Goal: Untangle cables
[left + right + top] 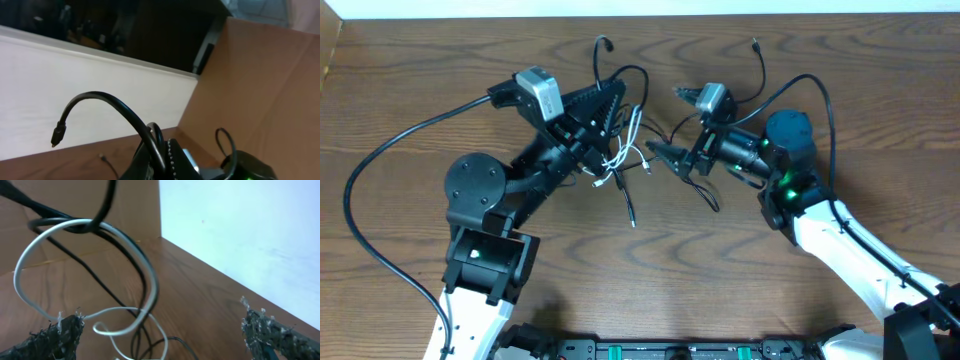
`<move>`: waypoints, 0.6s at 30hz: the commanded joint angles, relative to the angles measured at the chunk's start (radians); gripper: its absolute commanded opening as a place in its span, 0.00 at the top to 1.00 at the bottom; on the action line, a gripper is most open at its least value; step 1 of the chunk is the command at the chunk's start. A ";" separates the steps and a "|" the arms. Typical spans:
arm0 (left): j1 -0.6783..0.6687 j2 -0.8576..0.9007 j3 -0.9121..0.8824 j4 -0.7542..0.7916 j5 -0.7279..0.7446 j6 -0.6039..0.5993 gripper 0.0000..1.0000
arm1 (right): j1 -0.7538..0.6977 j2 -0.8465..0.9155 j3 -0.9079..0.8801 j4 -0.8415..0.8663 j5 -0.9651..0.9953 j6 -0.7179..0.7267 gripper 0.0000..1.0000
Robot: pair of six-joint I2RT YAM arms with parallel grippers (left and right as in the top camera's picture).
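Note:
The cables (623, 150) form a tangle of thin black cords and one white cord (632, 138) at the table's middle. My left gripper (612, 105) is shut on a black cable (131, 112), which arcs up out of the jaws (161, 157) to a small plug end (59, 134). My right gripper (670, 122) is open and empty just right of the tangle. In the right wrist view its fingers (162, 330) stand wide apart, with the white cord's loop (30, 255) and black cords (107, 287) hanging ahead, the white cord close by the left finger.
One black cord end (631, 215) trails toward the front from the tangle. Another thin cord with a plug (756, 46) lies at the back right. Thick black robot cables (365, 170) loop at the left. A white wall (75, 85) and a brown side panel (260, 90) border the table.

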 commanded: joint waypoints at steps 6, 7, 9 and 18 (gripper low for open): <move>-0.016 -0.004 0.036 0.025 0.020 -0.083 0.92 | 0.066 0.007 -0.005 0.076 0.015 -0.026 0.01; -0.016 -0.004 0.036 0.028 0.020 -0.105 0.92 | 0.071 0.007 -0.005 0.084 0.015 -0.026 0.01; -0.016 -0.004 0.036 0.034 0.020 -0.150 0.92 | 0.080 0.007 -0.005 0.098 0.015 -0.026 0.01; -0.083 -0.004 0.036 0.039 0.020 -0.203 0.93 | 0.104 0.007 -0.005 0.120 0.063 -0.026 0.02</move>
